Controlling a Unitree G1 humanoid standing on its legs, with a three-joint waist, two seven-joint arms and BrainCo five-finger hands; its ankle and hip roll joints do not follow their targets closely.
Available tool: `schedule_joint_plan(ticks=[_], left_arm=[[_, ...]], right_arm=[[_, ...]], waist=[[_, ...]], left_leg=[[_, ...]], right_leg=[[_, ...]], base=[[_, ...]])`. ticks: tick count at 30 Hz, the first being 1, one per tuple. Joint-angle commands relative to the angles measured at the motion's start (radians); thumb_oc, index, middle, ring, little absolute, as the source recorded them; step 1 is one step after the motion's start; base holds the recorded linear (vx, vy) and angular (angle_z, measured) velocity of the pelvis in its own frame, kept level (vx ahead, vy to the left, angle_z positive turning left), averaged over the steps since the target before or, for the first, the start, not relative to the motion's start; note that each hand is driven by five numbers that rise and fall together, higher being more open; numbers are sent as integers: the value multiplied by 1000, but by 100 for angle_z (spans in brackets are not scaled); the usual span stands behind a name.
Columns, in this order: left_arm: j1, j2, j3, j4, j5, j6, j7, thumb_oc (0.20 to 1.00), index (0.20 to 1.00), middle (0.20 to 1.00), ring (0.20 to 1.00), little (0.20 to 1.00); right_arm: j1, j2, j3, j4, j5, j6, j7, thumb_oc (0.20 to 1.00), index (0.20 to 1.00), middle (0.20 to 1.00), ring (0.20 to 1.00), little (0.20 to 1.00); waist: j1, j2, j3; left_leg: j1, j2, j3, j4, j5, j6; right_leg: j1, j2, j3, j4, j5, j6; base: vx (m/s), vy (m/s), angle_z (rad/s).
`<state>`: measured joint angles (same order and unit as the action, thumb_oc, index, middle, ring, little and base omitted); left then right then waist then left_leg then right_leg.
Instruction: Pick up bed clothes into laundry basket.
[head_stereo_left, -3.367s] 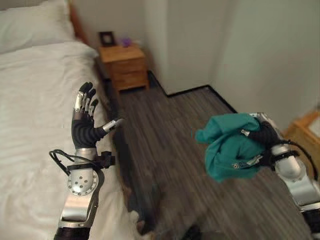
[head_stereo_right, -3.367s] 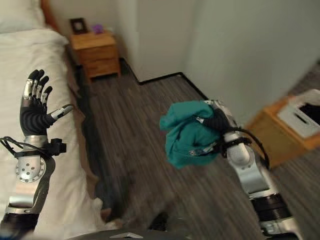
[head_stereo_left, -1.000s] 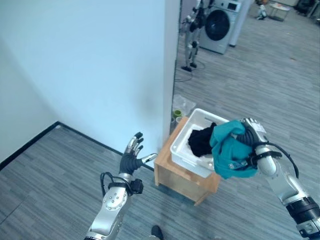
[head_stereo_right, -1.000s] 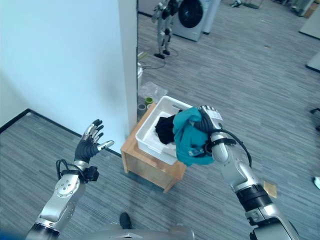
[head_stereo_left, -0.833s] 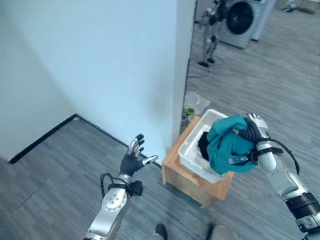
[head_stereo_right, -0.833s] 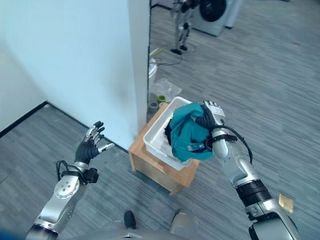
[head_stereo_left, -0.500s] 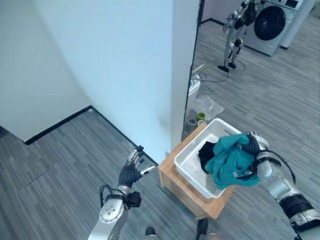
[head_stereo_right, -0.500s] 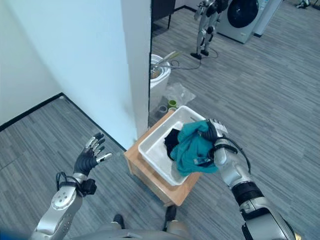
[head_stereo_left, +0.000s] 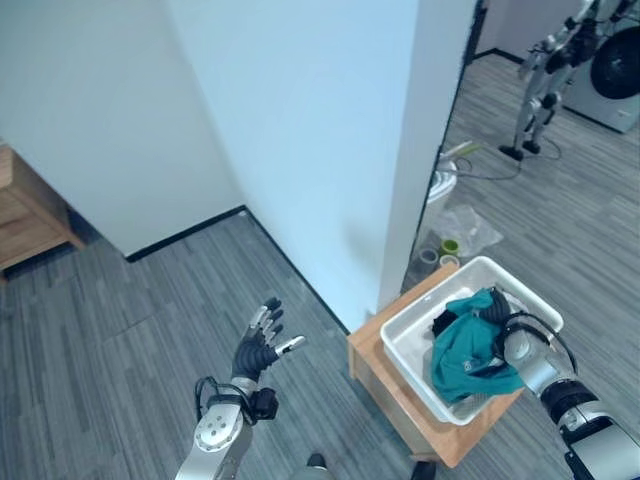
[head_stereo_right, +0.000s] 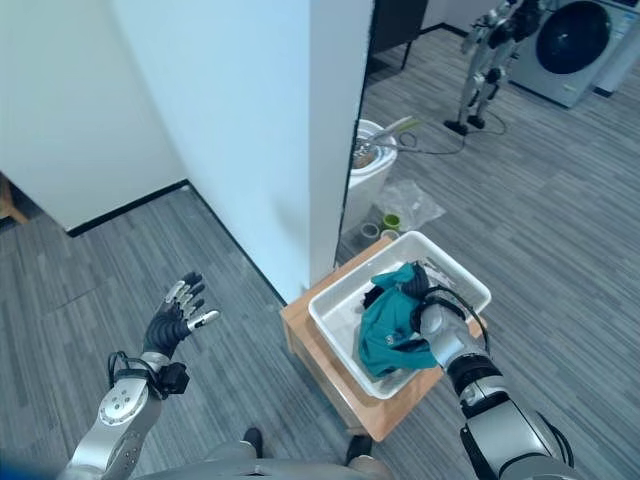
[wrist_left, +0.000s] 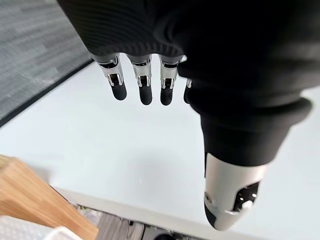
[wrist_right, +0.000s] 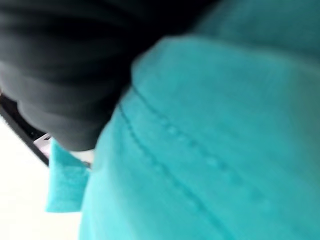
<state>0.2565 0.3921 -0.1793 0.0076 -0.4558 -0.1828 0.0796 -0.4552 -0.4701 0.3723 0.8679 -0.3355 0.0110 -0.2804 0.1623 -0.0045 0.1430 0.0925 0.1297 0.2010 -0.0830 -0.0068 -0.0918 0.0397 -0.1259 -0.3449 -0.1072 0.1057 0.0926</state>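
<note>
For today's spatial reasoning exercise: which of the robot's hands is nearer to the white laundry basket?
Right. The right hand is over the white laundry basket, against the teal garment lying in it. The left hand is raised over the floor, apart from the basket, to the left of the wooden stand.

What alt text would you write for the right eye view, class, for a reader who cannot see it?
The robot's right hand lowers a teal garment into a white basket that sits on a low wooden stand, with dark clothing already inside. Its left hand is raised with fingers spread, over grey plank flooring beside a white wall.
</note>
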Motion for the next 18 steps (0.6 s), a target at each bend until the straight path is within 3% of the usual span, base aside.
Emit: schedule_joint_plan(ticks=[1,2,6,10,14,18], left_arm=[[-47,42,-5,-35,-30,-46,-10,1000,1000,1000,1000,1000],[-48,42,-5,-35,-30,-46,-10,1000,1000,1000,1000,1000],[-56,47,-14,-38,-28,-45,-17,1000,1000,1000,1000,1000],[-69,40,-9,-35,-19,-44,1,1000,1000,1000,1000,1000],[-82,23,3,-34,-1,-39,27,1000,1000,1000,1000,1000],[-78,-33,49,-34,82,-26,78,1000,1000,1000,1000,1000]], right_arm=[[-161,3,21,143,57,-18,-42,200,200,200,200,200],[-162,3,21,144,57,-18,-42,1000,1000,1000,1000,1000],[-179,16,9,237,79,-8,-38,1000,1000,1000,1000,1000],[-165,-8,-11,153,99,-15,-49,1000,1000,1000,1000,1000],[-101,-40,-64,-70,104,-19,-71,1000,1000,1000,1000,1000],[197,-42,-219,-601,39,-47,-43,1000,1000,1000,1000,1000]], waist=[[11,-43,13],[11,-43,14],[19,-37,15],[4,-36,10],[-27,-35,5],[-114,-28,-13]], left_leg=[[-89,9,56,-4,91,-37],[-89,9,56,-4,91,-37],[-91,10,48,-4,93,-39],[-79,9,57,-4,88,-36],[-62,9,73,-4,78,-32],[-26,12,117,-4,54,-19]], right_leg=[[109,-7,-49,20,-137,37],[109,-7,-49,20,-137,37],[116,-8,-59,20,-144,36],[123,-10,-46,20,-145,38],[127,-16,-28,20,-144,41],[125,-30,13,20,-135,47]], base=[[2,-28,11],[-3,-19,19],[-6,-1,10],[-18,24,1],[-29,53,-13],[-34,83,-25]])
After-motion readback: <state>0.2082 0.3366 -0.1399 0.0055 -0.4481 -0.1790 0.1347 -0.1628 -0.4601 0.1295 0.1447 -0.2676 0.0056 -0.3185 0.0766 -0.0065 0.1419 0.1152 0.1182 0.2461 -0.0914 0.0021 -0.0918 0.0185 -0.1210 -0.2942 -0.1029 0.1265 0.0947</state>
